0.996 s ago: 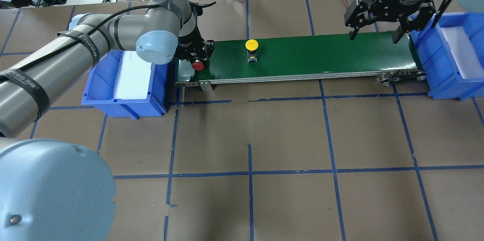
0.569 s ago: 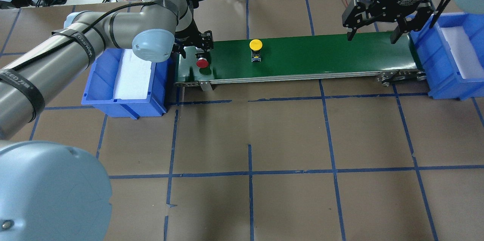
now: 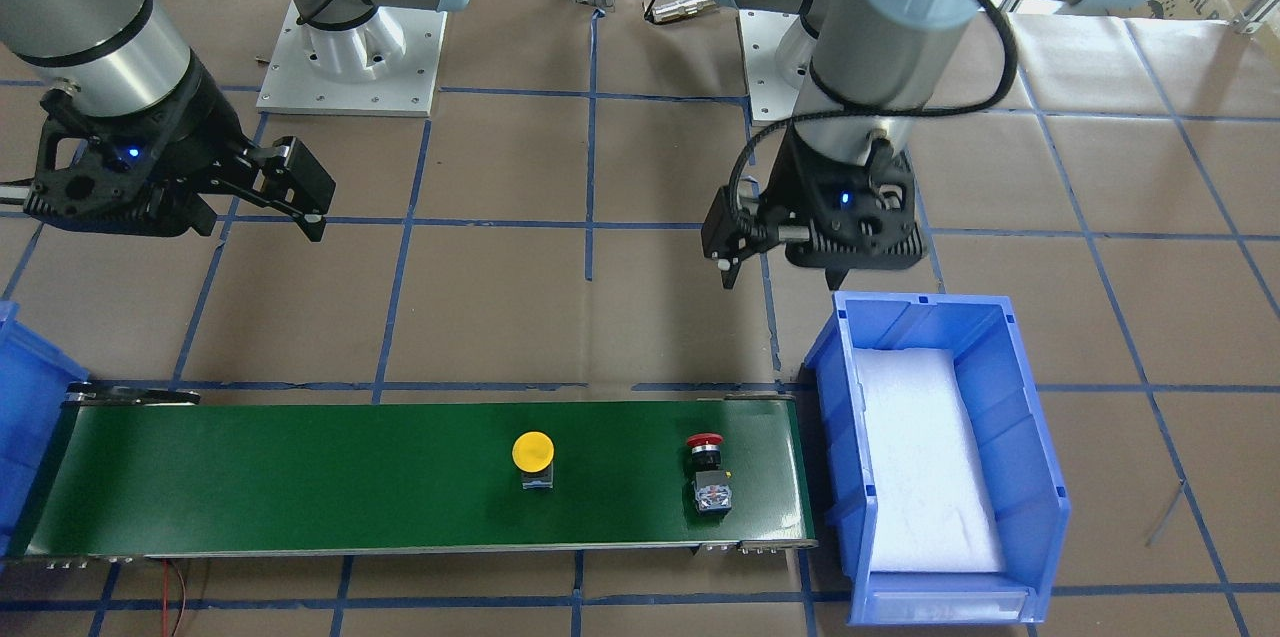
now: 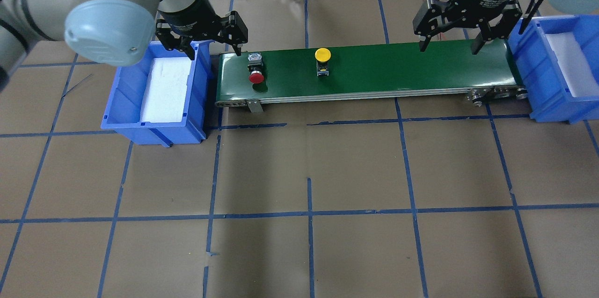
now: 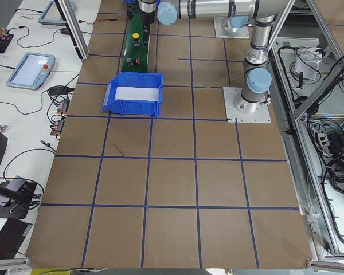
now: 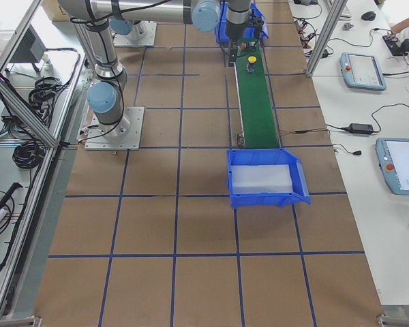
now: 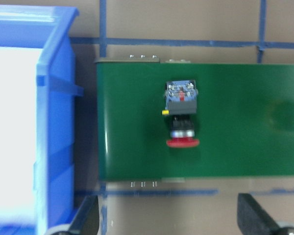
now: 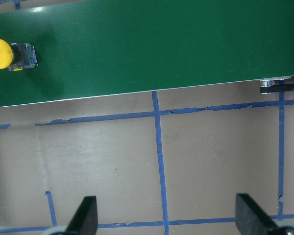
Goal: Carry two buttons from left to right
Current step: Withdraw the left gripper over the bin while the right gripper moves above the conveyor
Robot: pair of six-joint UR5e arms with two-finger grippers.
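The red button (image 4: pixel 255 69) lay on its side on the green conveyor belt (image 4: pixel 398 66), close to the belt's left end, with its cap turned toward the robot and its grey body away from it. The yellow button (image 4: pixel 322 60) stood upright on the same belt, a little further to the right and apart from the red one. The left gripper (image 4: pixel 214 51) hung raised near the left blue bin (image 4: pixel 154 132) and the belt's left end, its jaws spread wide with nothing between them. In the left wrist view its two fingertips (image 7: pixel 255 223) showed at the lower edge over the brown table, and the red button sat on the belt ahead of them, roughly in line with the gap but clear of both fingers. The right gripper (image 4: pixel 449 49) was also spread wide and empty, raised near the right end of the belt just beside the right blue bin (image 4: pixel 552 101). From its wrist camera the yellow button appeared only at the far upper left corner, well apart from that gripper. Both bins held a white liner and no button.
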